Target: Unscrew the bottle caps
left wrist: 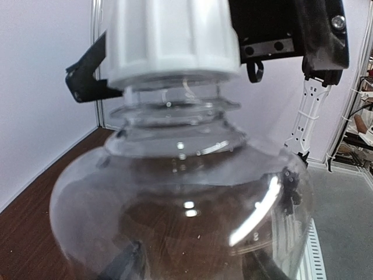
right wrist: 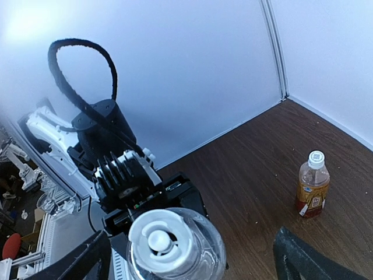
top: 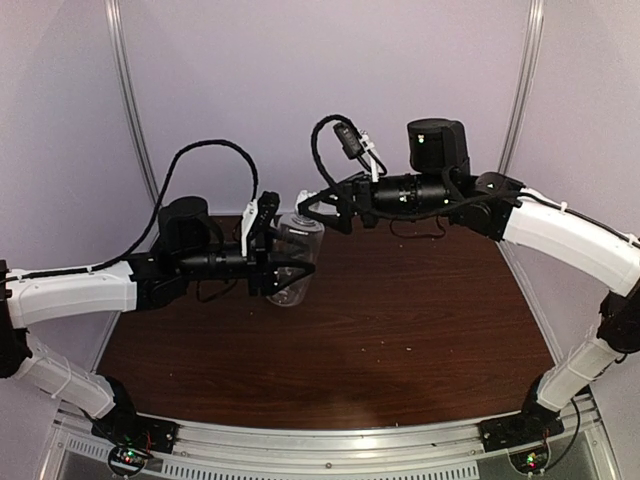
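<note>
The left gripper (top: 283,265) is clamped on the belly of the clear bottle (left wrist: 175,198), holding it upright over the left rear of the desk (top: 400,330). Its white cap (left wrist: 172,41) sits on the neck. The right gripper (top: 320,210) hangs spread wide around that cap, touching nothing. It should probably close squarely on the ribbed sides before twisting, with the left grip firm. Well apart on the desk, the amber bottle (right wrist: 312,189) stands capped. The writing on its red-and-white label (right wrist: 311,200) is too small to read.

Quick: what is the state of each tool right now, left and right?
Left tool: closed on the clear bottle.
Right tool: open, holding nothing, one finger on each side of the white cap.
</note>
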Robot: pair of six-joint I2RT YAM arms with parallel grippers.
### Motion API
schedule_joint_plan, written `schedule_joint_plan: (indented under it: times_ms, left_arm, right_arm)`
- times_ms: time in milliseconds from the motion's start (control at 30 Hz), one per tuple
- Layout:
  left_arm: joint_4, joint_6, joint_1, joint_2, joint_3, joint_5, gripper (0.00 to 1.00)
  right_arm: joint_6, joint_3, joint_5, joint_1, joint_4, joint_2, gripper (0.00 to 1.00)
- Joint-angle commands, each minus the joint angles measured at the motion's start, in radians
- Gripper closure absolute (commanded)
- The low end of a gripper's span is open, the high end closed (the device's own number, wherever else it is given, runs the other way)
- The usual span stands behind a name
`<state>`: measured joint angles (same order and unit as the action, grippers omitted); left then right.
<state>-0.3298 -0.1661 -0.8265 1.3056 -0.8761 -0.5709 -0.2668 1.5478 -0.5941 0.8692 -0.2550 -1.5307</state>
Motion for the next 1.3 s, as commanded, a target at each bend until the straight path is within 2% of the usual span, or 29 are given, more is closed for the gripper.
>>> schedule_joint_plan:
  times_ms: [0,100,233,433,600,833,1033,1133,1267]
  left_arm:
    - [0.001,0.018,0.003,-0.001,-0.043,0.052,0.69]
    - [0.009,0.015,0.003,0.007,-0.049,0.064,0.69]
    - [0.016,0.015,0.003,0.004,-0.051,0.078,0.68]
    - [0.035,0.027,0.003,-0.002,-0.056,0.101,0.69]
    - [0.060,0.041,0.003,-0.005,-0.064,0.118,0.68]
    - [0.069,0.050,0.003,-0.010,-0.064,0.129,0.69]
    - [0.066,0.041,0.003,-0.012,-0.064,0.127,0.70]
    - [0.045,0.037,0.003,-0.021,-0.057,0.100,0.70]
    - [0.014,0.036,0.003,-0.022,-0.049,0.013,0.70]
  right_arm:
    - [-0.080,-0.003,0.179,0.035,0.081,0.029,0.02]
    - [-0.082,0.028,0.217,0.050,0.065,0.010,0.04]
    - [-0.091,0.059,0.262,0.057,0.026,-0.020,0.12]
    - [-0.103,0.046,0.238,0.060,0.057,-0.032,0.31]
    - [-0.106,0.044,0.212,0.063,0.065,-0.044,0.37]
    - [-0.106,0.039,0.197,0.065,0.068,-0.044,0.60]
    - [-0.087,0.006,0.188,0.065,0.090,-0.025,0.86]
    - [-0.026,0.017,0.167,0.065,0.068,-0.023,0.99]
    - [0.095,0.050,0.103,0.059,-0.002,-0.017,1.00]
